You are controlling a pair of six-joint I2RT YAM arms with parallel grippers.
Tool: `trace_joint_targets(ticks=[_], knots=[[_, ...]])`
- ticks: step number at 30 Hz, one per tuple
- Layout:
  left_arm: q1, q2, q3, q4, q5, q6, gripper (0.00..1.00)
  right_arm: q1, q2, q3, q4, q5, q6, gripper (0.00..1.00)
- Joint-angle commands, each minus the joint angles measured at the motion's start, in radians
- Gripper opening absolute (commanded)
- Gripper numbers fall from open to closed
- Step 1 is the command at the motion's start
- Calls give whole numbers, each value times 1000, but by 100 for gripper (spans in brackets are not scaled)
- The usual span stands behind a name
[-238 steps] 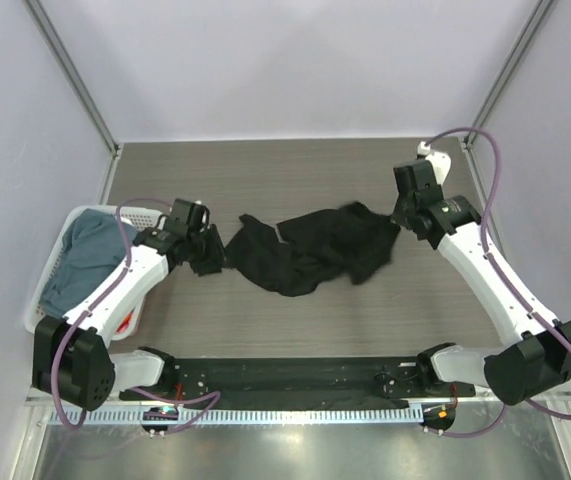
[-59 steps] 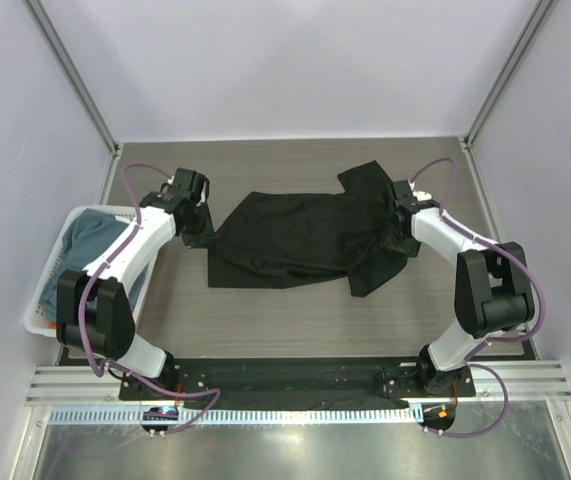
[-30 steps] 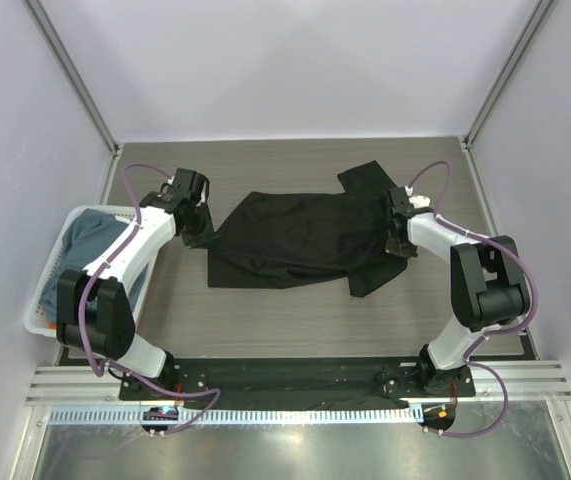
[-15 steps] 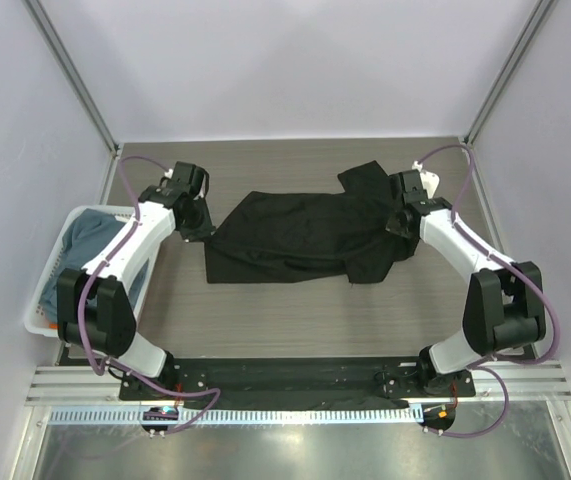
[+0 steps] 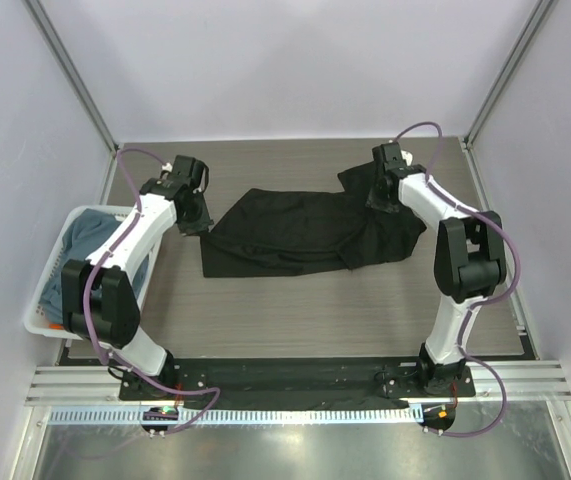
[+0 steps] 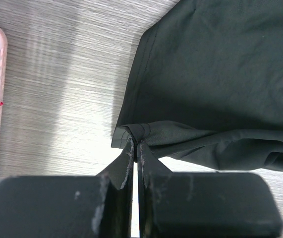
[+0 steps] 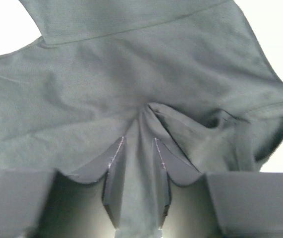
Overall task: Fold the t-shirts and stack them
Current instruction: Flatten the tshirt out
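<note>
Spreading step: the black t-shirt (image 5: 295,228) lies rumpled across the table (image 5: 295,320), with your left gripper (image 6: 136,147) pinched tight on its hem corner and your right gripper (image 7: 139,130) opening at a pleat near a sleeve. Next you likely need to draw the 2 ends apart, lay the cloth flat, then release before folding.

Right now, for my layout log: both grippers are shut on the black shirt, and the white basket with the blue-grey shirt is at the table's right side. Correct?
Not quite. The white basket holding the blue-grey shirt is at the left side; the top external view shows it. The left gripper is shut on the black shirt, but the right gripper is opening.
</note>
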Motion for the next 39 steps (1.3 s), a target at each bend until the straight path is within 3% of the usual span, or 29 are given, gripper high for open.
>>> trace_joint_targets(ticks=[1, 4, 10, 23, 39], knots=[[4, -13, -6, 8, -21, 22, 0, -1, -69, 82, -120, 79, 1, 35], [4, -16, -15, 17, -7, 21, 0, -7, -141, 37, -183, 126, 29, 37], [4, -24, -25, 28, 25, 24, 0, -37, -249, -137, -153, 117, 65, 35], [4, -29, -40, 37, 62, 38, 0, -67, -223, -334, 13, 45, 65, 35], [4, -25, -38, 39, 73, 32, 0, -67, -193, -400, 68, 40, 84, 36]])
